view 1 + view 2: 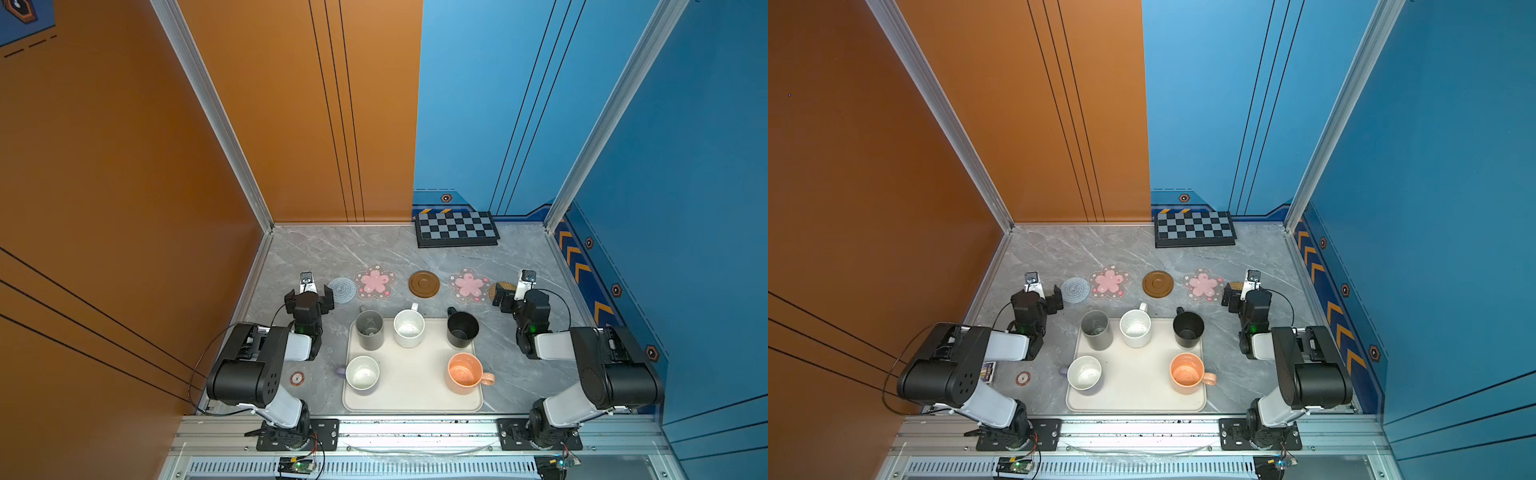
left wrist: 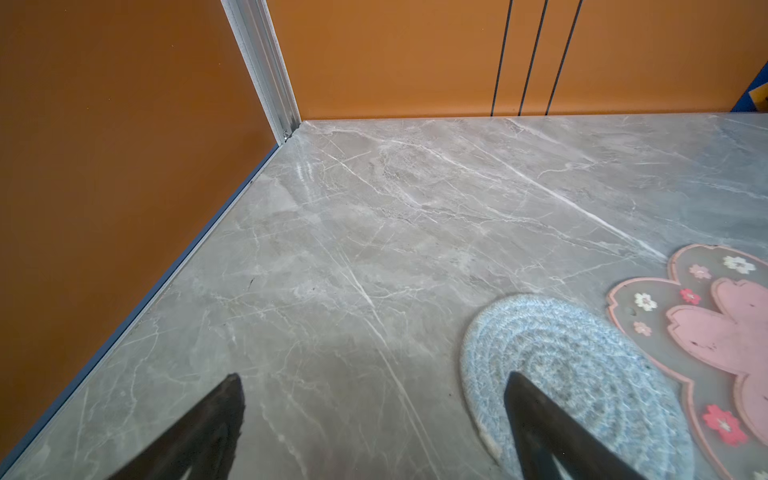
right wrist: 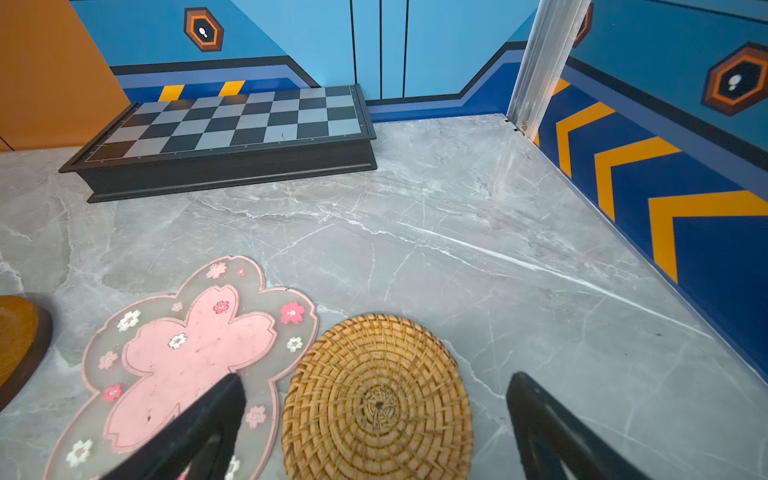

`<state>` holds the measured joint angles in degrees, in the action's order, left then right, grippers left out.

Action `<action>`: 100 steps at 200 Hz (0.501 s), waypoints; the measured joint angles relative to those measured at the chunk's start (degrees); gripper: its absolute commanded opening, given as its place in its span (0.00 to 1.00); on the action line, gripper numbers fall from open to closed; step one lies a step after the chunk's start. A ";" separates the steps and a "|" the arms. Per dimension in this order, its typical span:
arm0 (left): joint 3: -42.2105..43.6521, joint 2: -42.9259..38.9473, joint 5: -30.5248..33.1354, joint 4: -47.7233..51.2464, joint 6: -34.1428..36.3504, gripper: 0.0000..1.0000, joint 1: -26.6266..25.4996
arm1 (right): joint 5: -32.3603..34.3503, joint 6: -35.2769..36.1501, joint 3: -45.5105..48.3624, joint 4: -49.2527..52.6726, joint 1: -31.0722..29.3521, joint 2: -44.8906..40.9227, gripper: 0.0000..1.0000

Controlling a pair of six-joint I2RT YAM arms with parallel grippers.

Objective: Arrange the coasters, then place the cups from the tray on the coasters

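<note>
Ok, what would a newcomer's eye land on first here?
The cream tray near the front, carrying five mugs, the peach one brightest. Behind it a row of coasters crosses the grey table, two of them pink flowers. The left gripper and right gripper hang open at the row's two ends.

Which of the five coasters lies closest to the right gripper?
The tan woven rattan coaster, at the right end of the row: it alone lies partly under the open right gripper.
</note>
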<state>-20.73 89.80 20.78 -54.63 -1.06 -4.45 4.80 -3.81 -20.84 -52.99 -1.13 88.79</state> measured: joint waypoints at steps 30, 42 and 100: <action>0.00 0.00 0.00 0.00 0.02 0.98 0.00 | 0.00 0.00 0.00 0.00 0.00 0.00 1.00; 0.00 0.00 0.02 0.00 0.02 0.98 0.00 | 0.00 0.00 0.00 0.02 0.00 0.00 1.00; 0.00 0.00 0.00 0.00 0.02 0.98 0.00 | 0.48 0.02 0.00 0.02 -0.39 0.00 1.00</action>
<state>-20.73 89.80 20.78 -54.63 -1.04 -4.45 5.28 -3.79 -20.84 -52.97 -1.52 88.79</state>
